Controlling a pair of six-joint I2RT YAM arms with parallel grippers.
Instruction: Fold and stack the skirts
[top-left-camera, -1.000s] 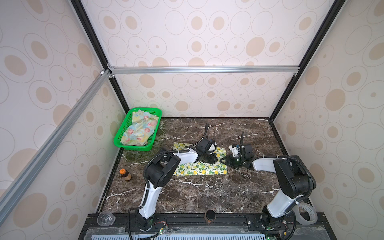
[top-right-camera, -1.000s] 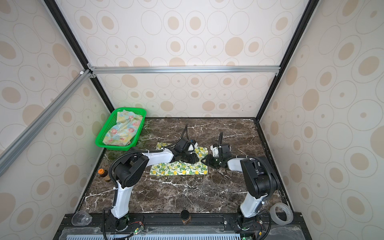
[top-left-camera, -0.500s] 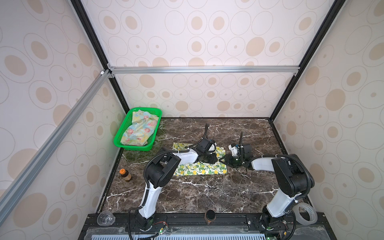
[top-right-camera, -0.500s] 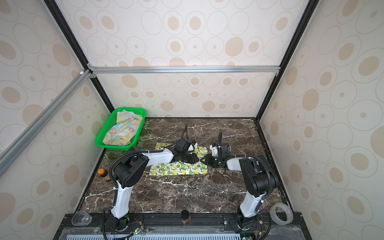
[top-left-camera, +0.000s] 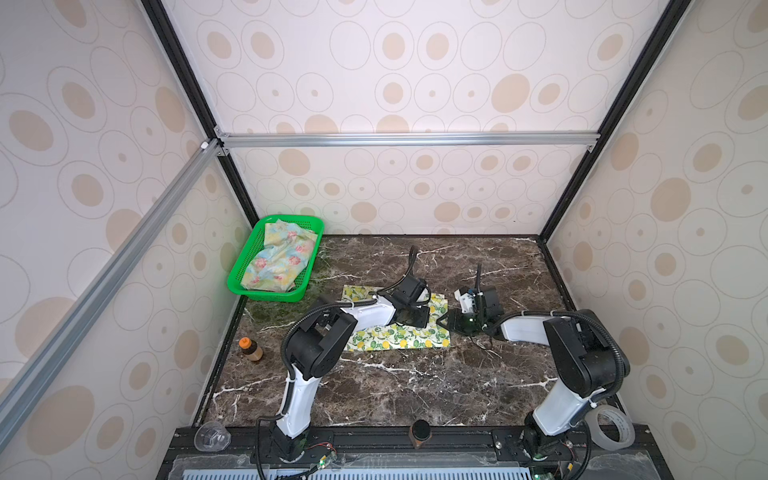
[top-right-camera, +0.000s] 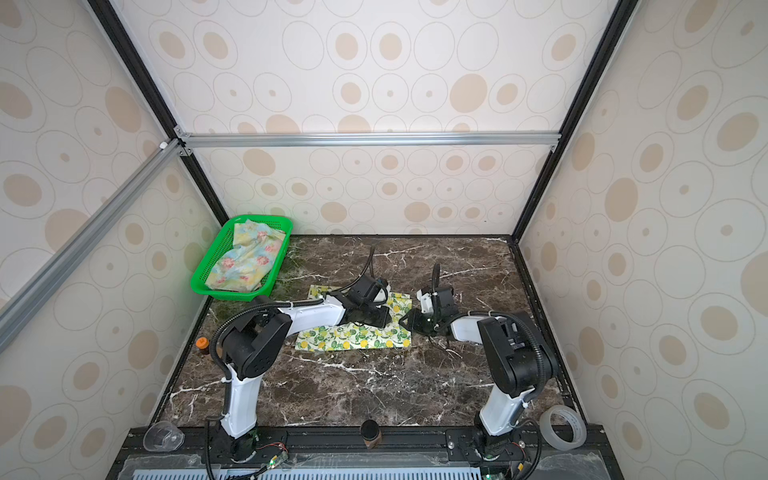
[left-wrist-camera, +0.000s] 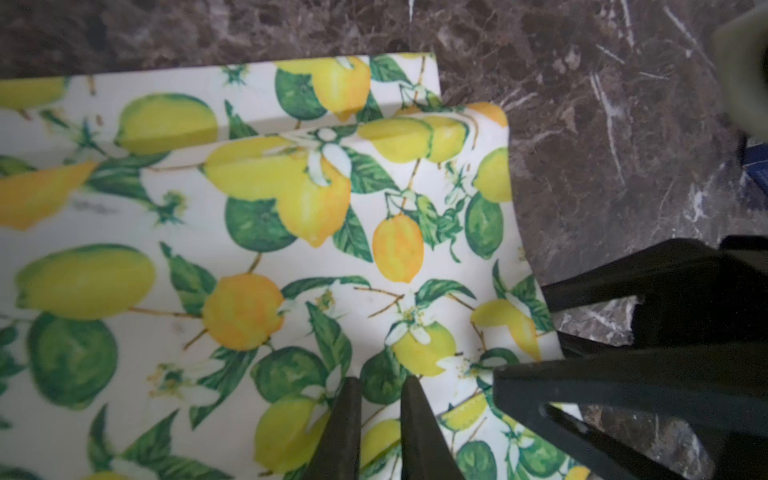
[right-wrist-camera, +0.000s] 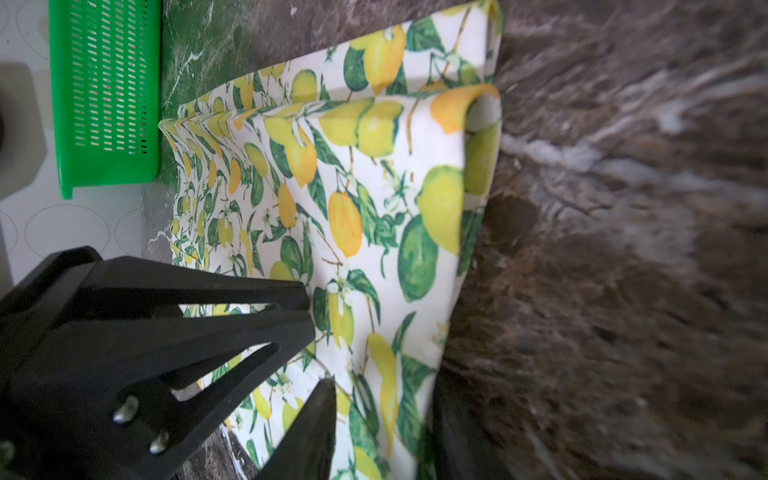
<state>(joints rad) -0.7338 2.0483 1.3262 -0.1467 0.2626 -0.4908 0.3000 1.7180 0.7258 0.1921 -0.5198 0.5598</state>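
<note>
1. Marble table (top-left-camera: 415, 382) and the papered booth walls showed no disturbance against the views of a second before. You moved both arms slightly left at the end of the lemon skirt (top-left-camera: 395, 338) nearer the right arm.
2. That skirt lay mid-table as a flat strip, and its place had shifted slightly to the left. In the left wrist view an upper layer sat over a lower one, so I judged it part folded.
3. Another change I found was in your left gripper (left-wrist-camera: 380, 382), whose jaws had drawn in by a trifle. They stood narrow, with a slim gap, tips down at the cloth. I could not tell whether they nipped a layer or merely pressed it.
4. Your right gripper (right-wrist-camera: 386, 386) had moved slightly to the left. Its jaws stood about half apart with the skirt's curled edge lying between them, and I saw no clamp on it.
5. In both top views the two grippers sat close together, left (top-right-camera: 374, 318) over the cloth and right (top-right-camera: 409, 322) at its edge.
6. The flowered skirt (top-left-camera: 278, 259) remained crumpled in the green basket (top-left-camera: 266, 295) at the far left corner, well apart from either gripper.
7. Finding: the last second brought a small tightening of the grip and no folding. The next fold of the lemon skirt was not made, the second skirt was not taken up, and stacking was not begun.
</note>
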